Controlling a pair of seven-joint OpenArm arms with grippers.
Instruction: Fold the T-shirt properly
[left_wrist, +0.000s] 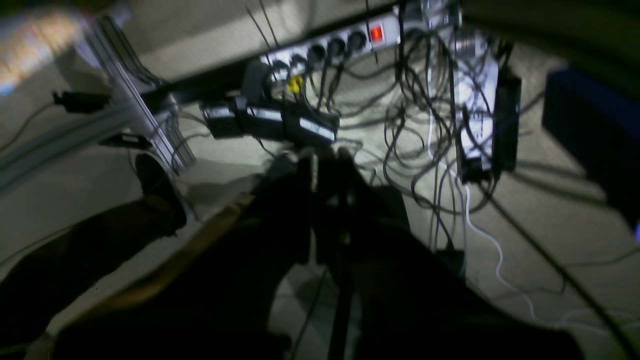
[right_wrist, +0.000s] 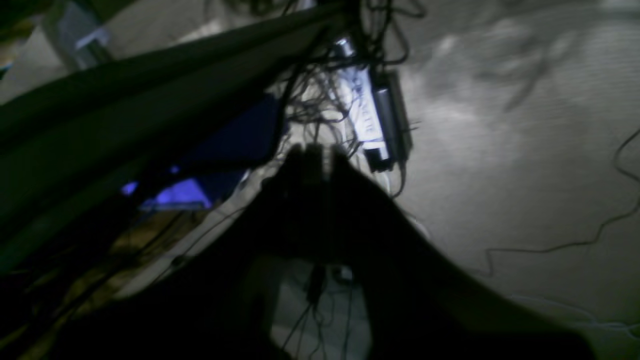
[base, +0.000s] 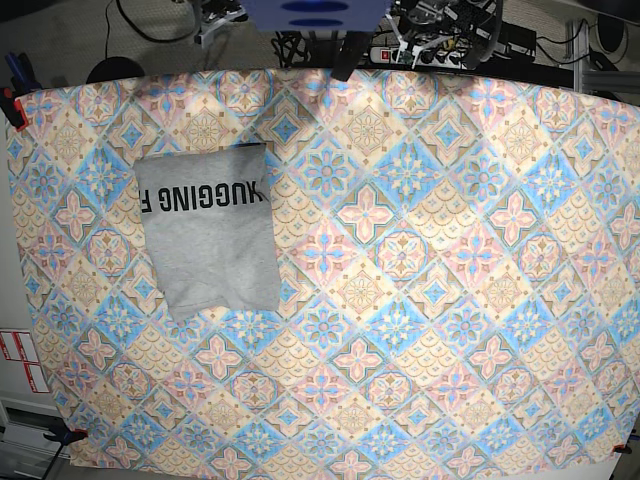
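Lying folded on the patterned tabletop (base: 420, 300), T-shirt (base: 212, 235); left pincer (left_wrist: 327, 156) and right pincer (right_wrist: 315, 152) closed, empty, over floor cables (left_wrist: 425, 130)

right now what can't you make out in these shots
- T-shirt, base view: lettering runs off its folded left edge; underside hidden.
- Left pincer, left wrist view: dark, blurred silhouette over floor cables.
- Right pincer, right wrist view: same, unlit and blurred.
- Both arms: mostly beyond the base view's top edge.
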